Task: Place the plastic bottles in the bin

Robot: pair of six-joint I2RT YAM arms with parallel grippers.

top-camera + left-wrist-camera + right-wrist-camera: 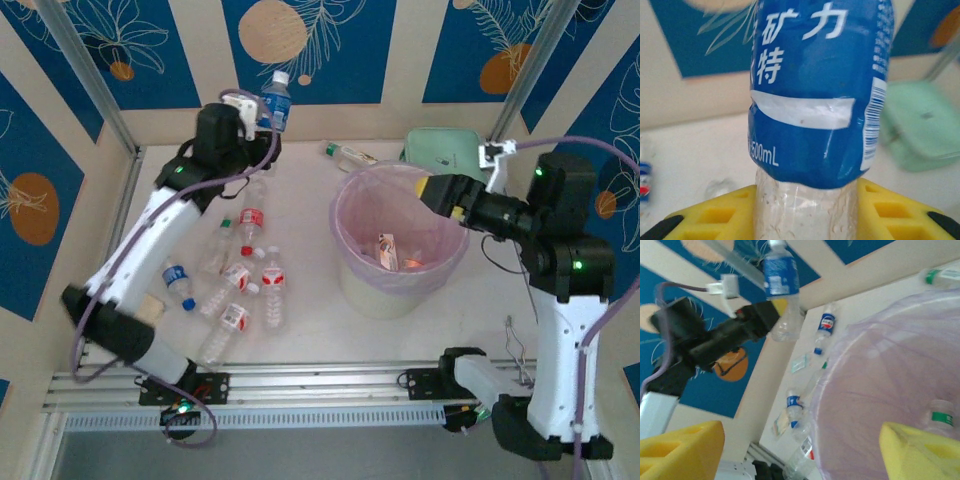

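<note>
Left gripper (pixel 263 122) is pinching a blue-labelled bottle (pixel 277 100) up in the air over the far left of the table (pixel 330 330), cap uppermost. On my left wrist feed, the yellow fingers (pixel 710 217) press on either side of its clear lower body, just under the blue label. Below that and nearer to me, a cluster of bottles lies on the table beside the left arm. A blue-banded bottle (pixel 178 283) is at the left edge of the group, a red-capped bottle (pixel 252 222) is farther back, and a red-and-white labelled bottle (pixel 272 285) lies close among several like it. At the back, a green-capped bottle (pixel 350 155) lies on its side just behind the bin (pixel 375 295). The bin stands right of centre with its pink liner folded over the rim, and I see a green-labelled bottle (pixel 940 417) inside against the liner. Right gripper (pixel 432 190) hangs over the bin's right rim, jaws spread wide with nothing between them. A mint green case (pixel 445 150) sits behind the bin, toward the far right.
</note>
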